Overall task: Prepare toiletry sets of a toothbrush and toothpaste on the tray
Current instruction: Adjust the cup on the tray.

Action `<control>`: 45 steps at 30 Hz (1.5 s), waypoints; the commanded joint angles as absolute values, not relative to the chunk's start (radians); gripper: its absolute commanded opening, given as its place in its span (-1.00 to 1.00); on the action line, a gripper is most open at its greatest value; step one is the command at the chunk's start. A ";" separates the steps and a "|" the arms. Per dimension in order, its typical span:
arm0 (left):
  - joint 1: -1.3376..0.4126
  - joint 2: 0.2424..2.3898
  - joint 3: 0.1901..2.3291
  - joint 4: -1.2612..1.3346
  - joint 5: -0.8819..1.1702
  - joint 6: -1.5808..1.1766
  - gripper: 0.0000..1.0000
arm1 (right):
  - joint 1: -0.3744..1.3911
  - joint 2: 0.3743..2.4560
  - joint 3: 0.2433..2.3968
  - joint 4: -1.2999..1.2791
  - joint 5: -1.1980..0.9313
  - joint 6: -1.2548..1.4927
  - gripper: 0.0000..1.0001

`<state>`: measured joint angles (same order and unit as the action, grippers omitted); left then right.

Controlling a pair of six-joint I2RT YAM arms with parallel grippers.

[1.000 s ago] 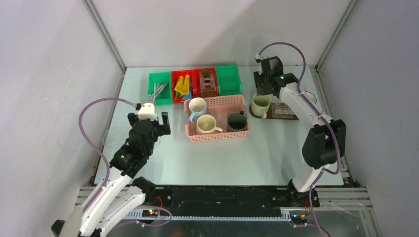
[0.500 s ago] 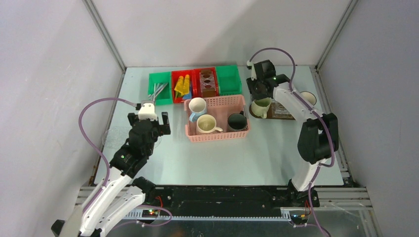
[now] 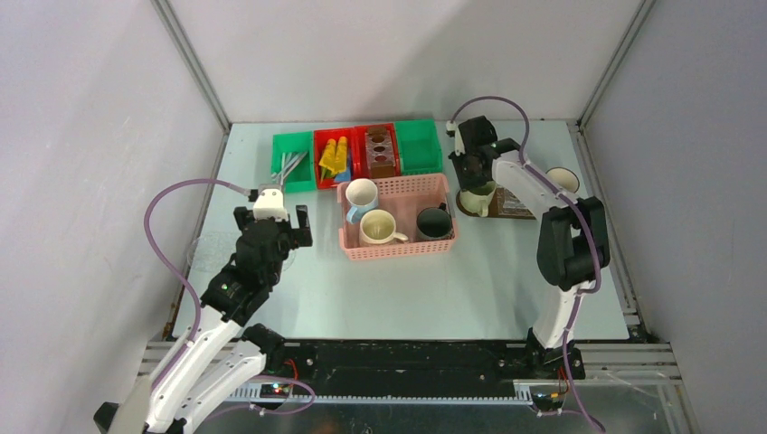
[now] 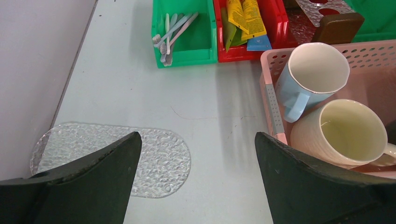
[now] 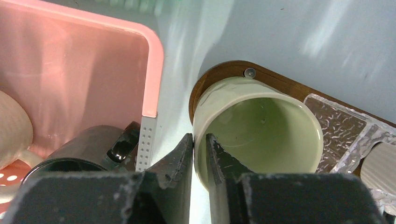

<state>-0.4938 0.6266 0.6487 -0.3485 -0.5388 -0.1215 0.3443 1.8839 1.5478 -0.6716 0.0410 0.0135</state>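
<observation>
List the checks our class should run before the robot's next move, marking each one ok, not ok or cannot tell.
1. Grip: right gripper pinches the green mug by its wall: ok.
2. Stance: green mug upright on the tray: ok.
3. Contents: green mug has brush and paste: not ok, empty.
4. Spare arm: left gripper open, apart from the basket: ok.
5. Supplies: toothbrushes and toothpaste tubes in view: ok.
6. Neighbour: other mug on the tray filled: cannot tell.

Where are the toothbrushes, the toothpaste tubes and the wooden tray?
toothbrushes (image 4: pixel 173 32): left wrist view, on the bundled handles.
toothpaste tubes (image 4: pixel 252 18): left wrist view, on a yellow tube's body.
wooden tray (image 5: pixel 275 80): right wrist view, on its bare rounded rim.
</observation>
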 commanded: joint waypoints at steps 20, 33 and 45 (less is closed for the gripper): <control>-0.488 0.620 0.649 -0.337 -0.548 -0.101 0.97 | 0.346 1.925 1.619 -0.675 0.138 0.024 -0.93; -0.488 0.618 0.649 -0.337 -0.546 -0.100 0.97 | 0.340 1.929 1.619 -0.664 0.175 0.060 -0.97; -0.488 0.617 0.649 -0.336 -0.546 -0.100 0.97 | 0.345 1.922 1.637 -0.667 0.159 0.079 -0.62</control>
